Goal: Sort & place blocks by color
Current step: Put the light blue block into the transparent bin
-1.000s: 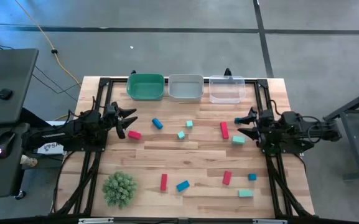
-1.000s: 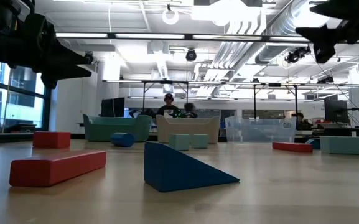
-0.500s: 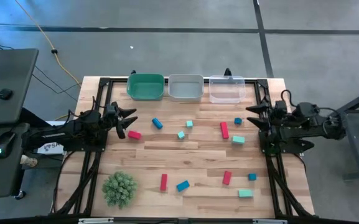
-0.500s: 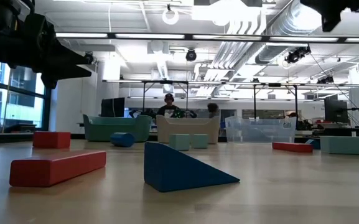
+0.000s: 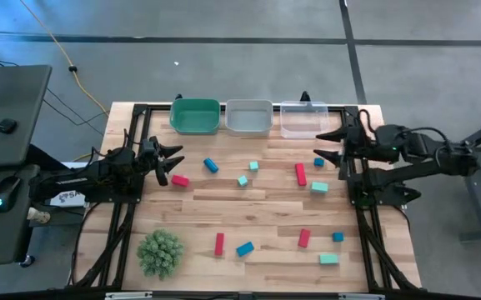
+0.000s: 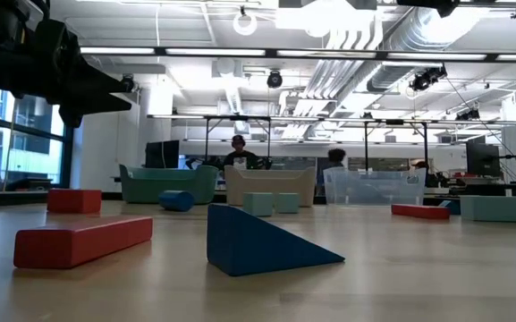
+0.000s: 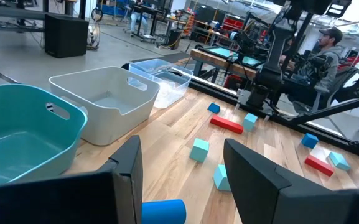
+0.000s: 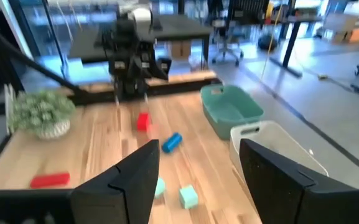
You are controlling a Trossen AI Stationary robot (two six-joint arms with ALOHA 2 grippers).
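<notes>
High view: we see the right gripper (image 5: pixel 328 145) half open and empty, well above the small blue cube (image 5: pixel 318 162); the left gripper (image 5: pixel 173 162), also open, sits beside the red bar (image 5: pixel 180 180). Low view adds a blue wedge (image 6: pixel 266 241) up close; left gripper visible.

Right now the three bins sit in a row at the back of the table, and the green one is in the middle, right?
Not quite. The grey bin is in the middle. The green bin is at the left end of the row and the clear bin at the right, as the high view shows.
</notes>
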